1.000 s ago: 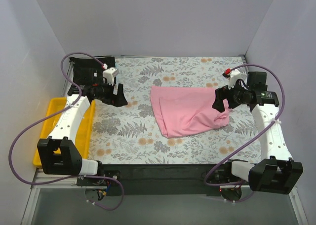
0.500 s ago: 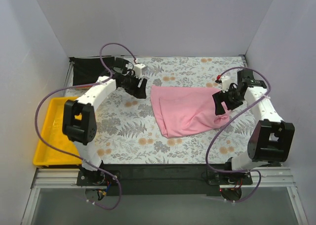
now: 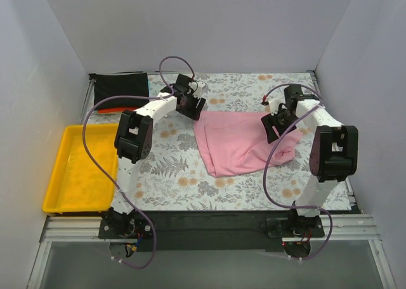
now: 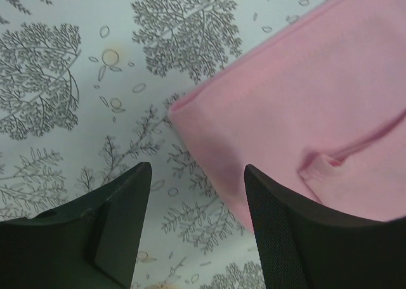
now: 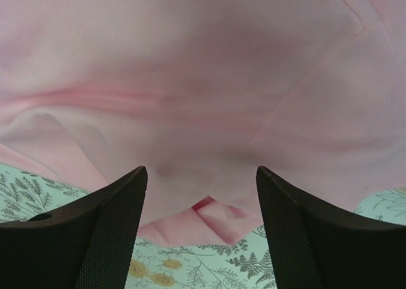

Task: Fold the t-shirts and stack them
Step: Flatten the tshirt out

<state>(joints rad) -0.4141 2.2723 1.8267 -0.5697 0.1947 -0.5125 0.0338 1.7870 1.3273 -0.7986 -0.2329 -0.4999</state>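
Observation:
A light pink t-shirt [image 3: 244, 143] lies partly folded on the floral table cloth. My left gripper [image 3: 192, 108] hovers at its back left corner, open. In the left wrist view that gripper [image 4: 198, 168] straddles the pink t-shirt's [image 4: 304, 92] edge, one finger over cloth, the other over the table. My right gripper [image 3: 274, 125] is open over the pink t-shirt's right part. In the right wrist view it [image 5: 201, 170] stands over the pink t-shirt's [image 5: 203, 67] folded hem. A folded black t-shirt [image 3: 120, 86] lies at the back left, on an orange-red one [image 3: 109, 110].
A yellow tray [image 3: 82, 168] sits at the left edge of the table, beside the floral table cloth [image 3: 165, 168]. Grey walls close in the back and both sides. Purple cables loop above both arms.
Both arms swung back and inward. The left gripper went from beside the black stack to the pink shirt's back left corner, the right down over its right part. Both jaws narrowed a little.

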